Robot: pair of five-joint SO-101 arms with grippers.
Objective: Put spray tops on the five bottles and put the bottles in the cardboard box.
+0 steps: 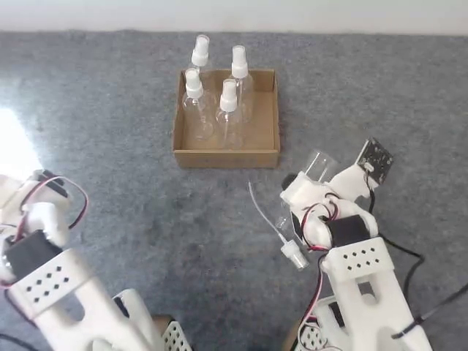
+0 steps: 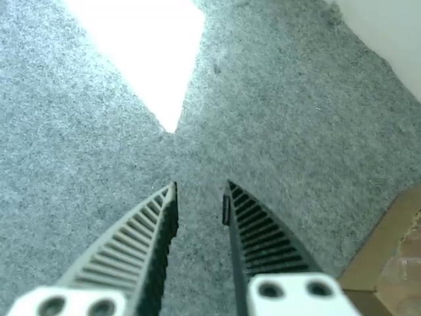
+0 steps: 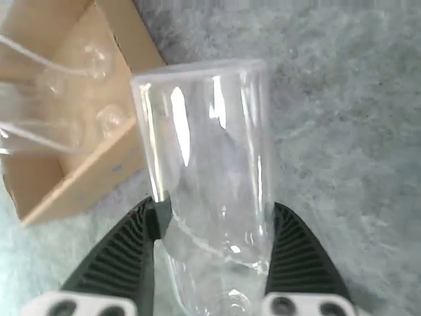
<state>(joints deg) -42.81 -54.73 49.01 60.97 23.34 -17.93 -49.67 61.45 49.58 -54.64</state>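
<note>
No text, number, label or sign can be read in any view. The cardboard box has a small dark smudge on its outer wall in the right wrist view, too blurred to tell whether it is print. The little circuit board, at about 4 o'clock from the box in the high view, carries markings too small to make out.

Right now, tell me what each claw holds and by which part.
Right claw grips the bottle across its body; left claw holds nothing.
</note>
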